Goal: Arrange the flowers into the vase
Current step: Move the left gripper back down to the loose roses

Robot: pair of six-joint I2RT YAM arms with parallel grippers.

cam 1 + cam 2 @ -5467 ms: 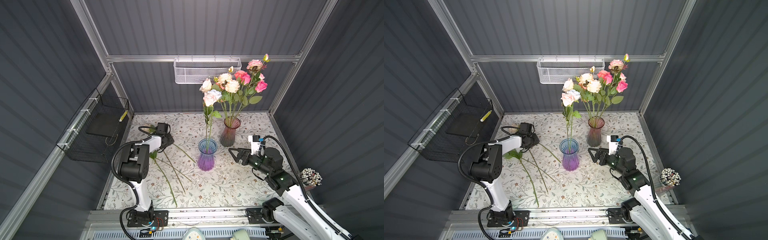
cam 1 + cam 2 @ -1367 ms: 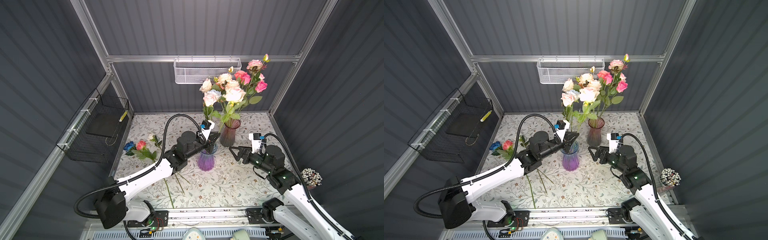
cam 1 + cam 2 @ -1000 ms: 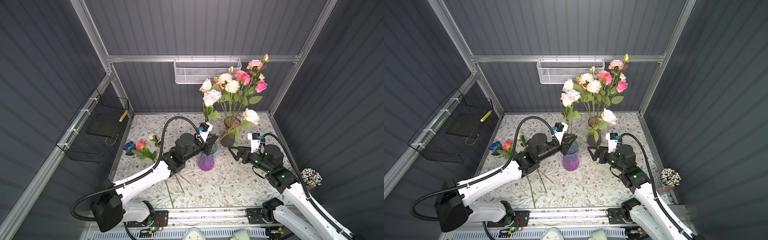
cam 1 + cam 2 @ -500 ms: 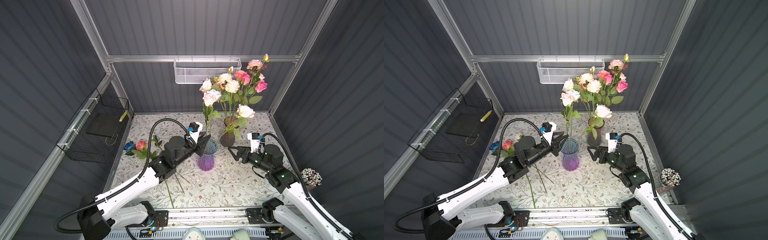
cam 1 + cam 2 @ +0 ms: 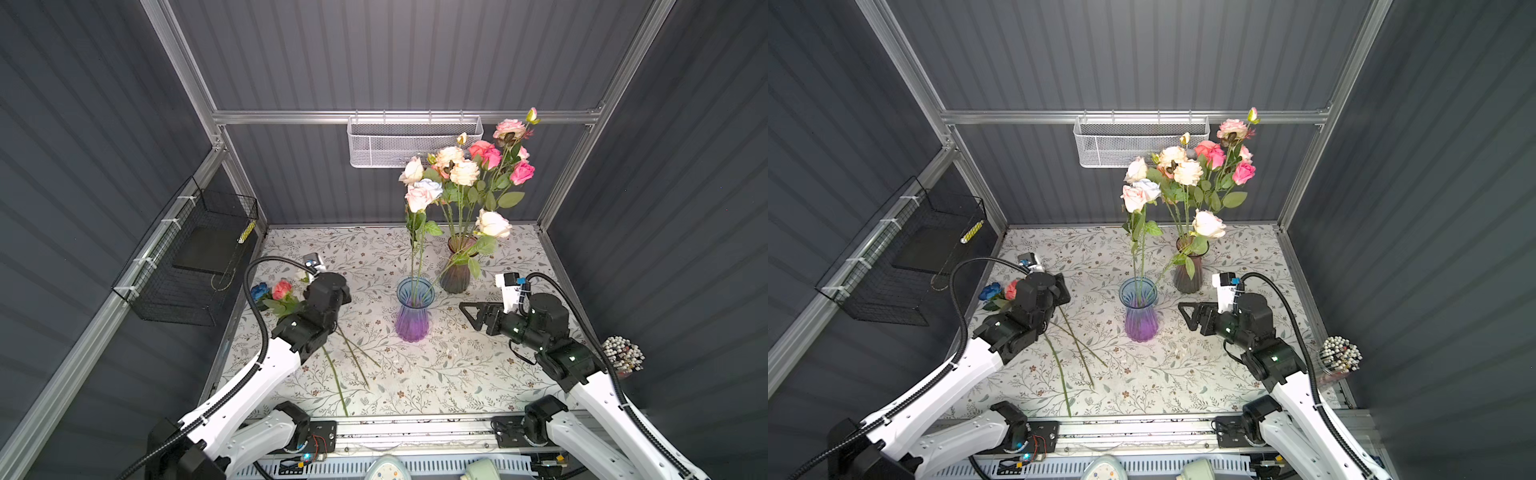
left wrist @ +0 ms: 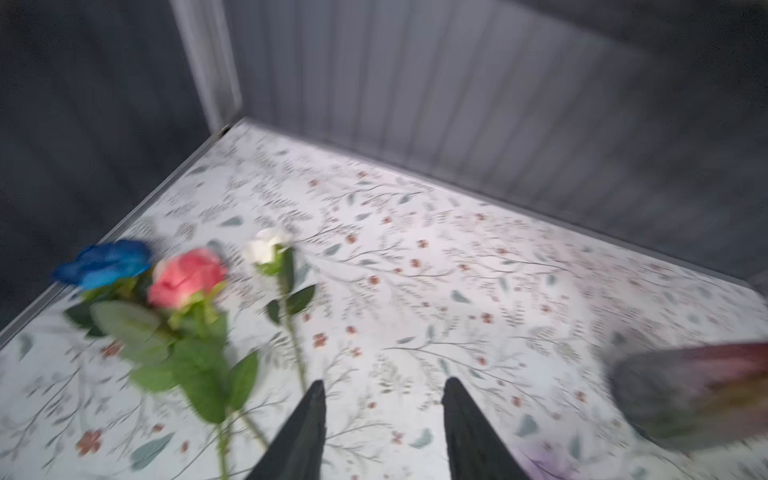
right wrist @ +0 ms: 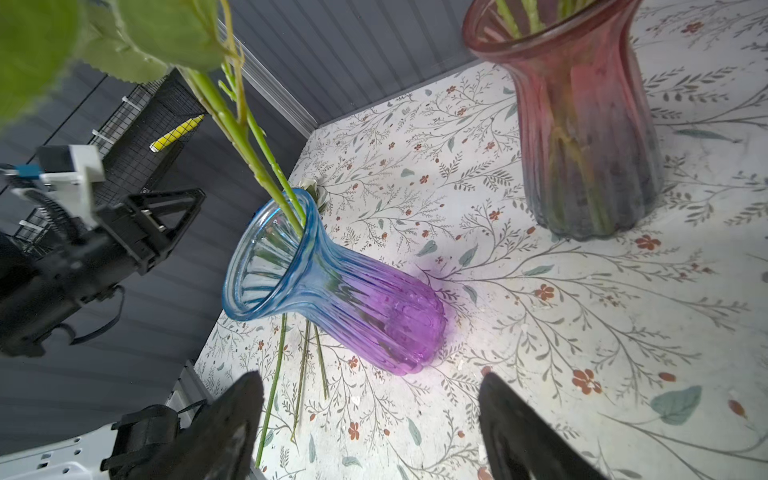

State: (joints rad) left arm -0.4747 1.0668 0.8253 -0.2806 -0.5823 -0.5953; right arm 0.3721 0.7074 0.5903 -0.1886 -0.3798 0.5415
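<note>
Loose flowers (image 6: 187,276) at left: prob. light, thin springy stems, soft heads; grab mid-stem (below leaves). Jaws apart, empty: left gripper (image 6: 384,382), right gripper (image 7: 372,376).

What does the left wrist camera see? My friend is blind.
A blue rose, a coral-pink rose and a white rose lie on a flower-patterned tabletop. The left hand hangs open and empty beside them. The picture is blurry.
</note>
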